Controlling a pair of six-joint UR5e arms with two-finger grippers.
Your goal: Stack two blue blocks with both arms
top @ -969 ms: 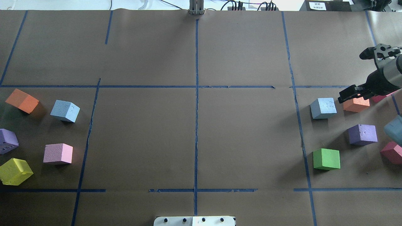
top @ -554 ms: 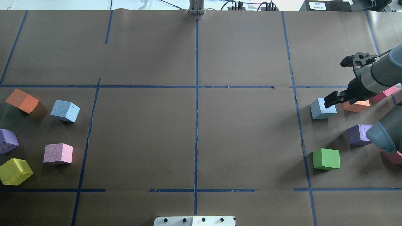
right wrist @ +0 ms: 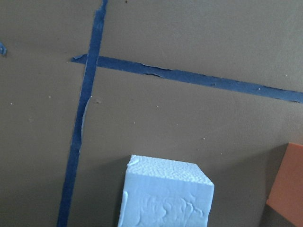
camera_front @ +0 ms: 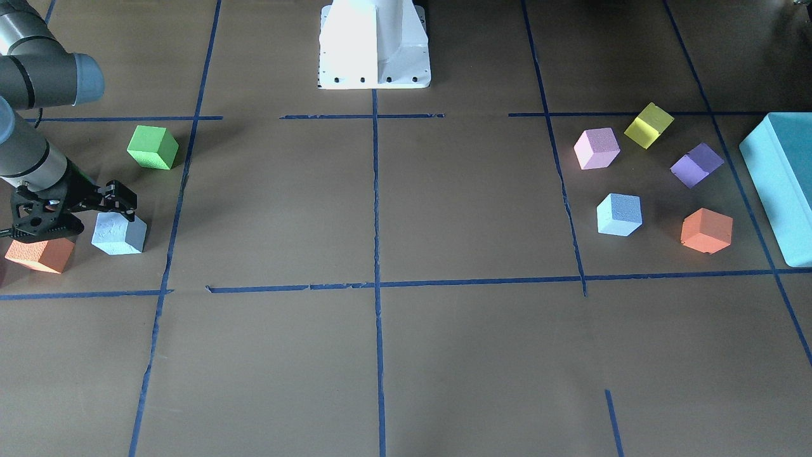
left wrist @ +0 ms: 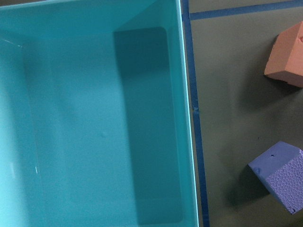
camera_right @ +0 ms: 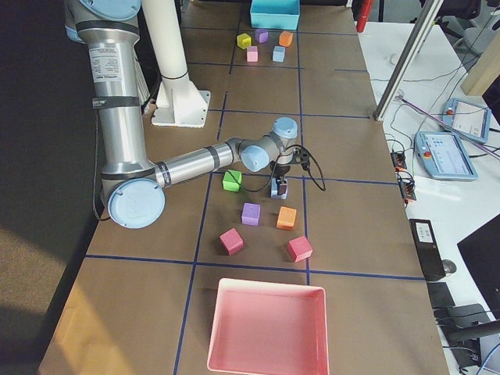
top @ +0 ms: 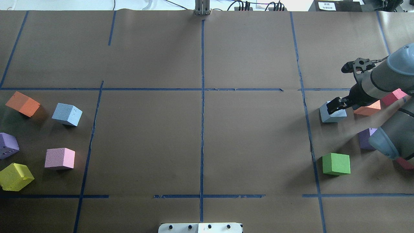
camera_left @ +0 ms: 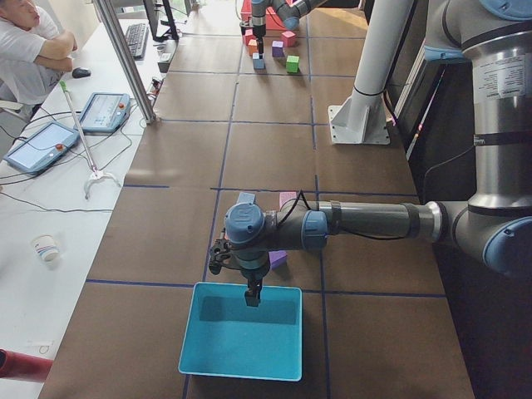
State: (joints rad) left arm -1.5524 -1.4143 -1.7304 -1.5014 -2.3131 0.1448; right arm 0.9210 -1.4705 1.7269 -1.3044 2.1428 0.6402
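Note:
One pale blue block (top: 333, 116) lies on the right of the table, next to an orange cube (top: 368, 109). My right gripper (top: 334, 106) hangs just over its top, jaws apart, holding nothing. In the front-facing view this gripper (camera_front: 120, 204) sits above the same block (camera_front: 118, 235). The right wrist view shows that block (right wrist: 165, 194) low in the centre, with no fingers in sight. The other blue block (top: 67, 114) lies on the left side, untouched. My left gripper (camera_left: 252, 295) shows only in the exterior left view, above the teal box (camera_left: 241, 337); I cannot tell whether it is open or shut.
A green cube (top: 336, 164), a purple cube (top: 364, 139) and red cubes (top: 393, 97) lie around the right block. Orange (top: 22, 103), purple (top: 8, 145), pink (top: 59, 158) and yellow (top: 15, 176) cubes surround the left one. A pink tray (camera_right: 266, 328) lies past the right group.
My right arm has swung in from the right edge. Its gripper moved left from over the orange cube to over the right blue block. The blocks have not moved.

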